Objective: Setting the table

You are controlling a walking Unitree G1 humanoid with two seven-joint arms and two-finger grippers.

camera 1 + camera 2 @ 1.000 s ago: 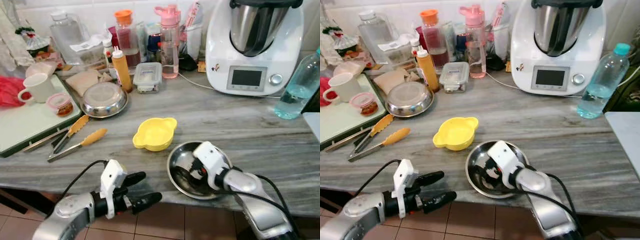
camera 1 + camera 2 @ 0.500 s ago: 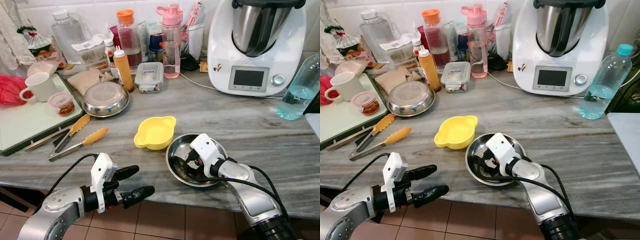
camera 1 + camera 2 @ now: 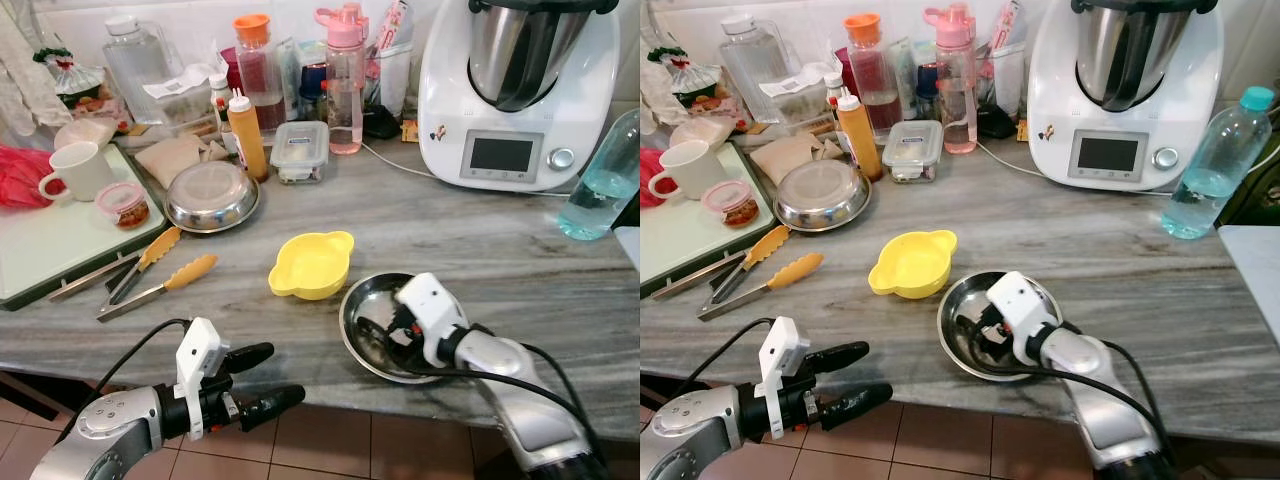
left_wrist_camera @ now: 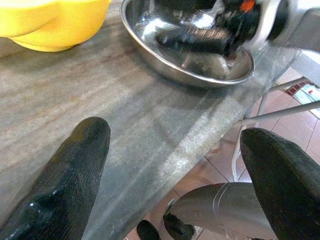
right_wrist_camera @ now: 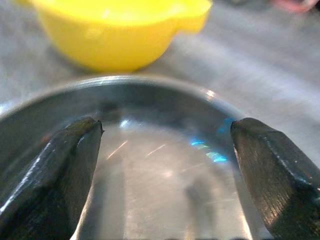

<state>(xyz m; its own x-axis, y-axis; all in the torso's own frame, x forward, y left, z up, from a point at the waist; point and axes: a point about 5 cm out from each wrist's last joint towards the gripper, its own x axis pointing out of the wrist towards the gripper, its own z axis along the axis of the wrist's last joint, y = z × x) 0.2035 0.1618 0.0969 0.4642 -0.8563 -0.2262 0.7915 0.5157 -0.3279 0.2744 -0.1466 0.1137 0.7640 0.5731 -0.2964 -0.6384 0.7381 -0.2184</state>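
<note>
Your right gripper (image 3: 378,335) reaches forward from the counter's near edge and dips into the shallow round steel bowl (image 3: 362,345), its silver forearm angled in from the lower right. Its two black fingers (image 5: 60,175) are spread wide inside the bowl and hold nothing. That bowl sits on the grey marbled countertop (image 3: 480,260), just beside the small yellow plastic bowl with handles (image 3: 311,266). Your left gripper (image 3: 262,378) hovers at the counter's front edge, its fingers (image 4: 65,170) parted and empty, pointing toward the steel bowl.
</note>
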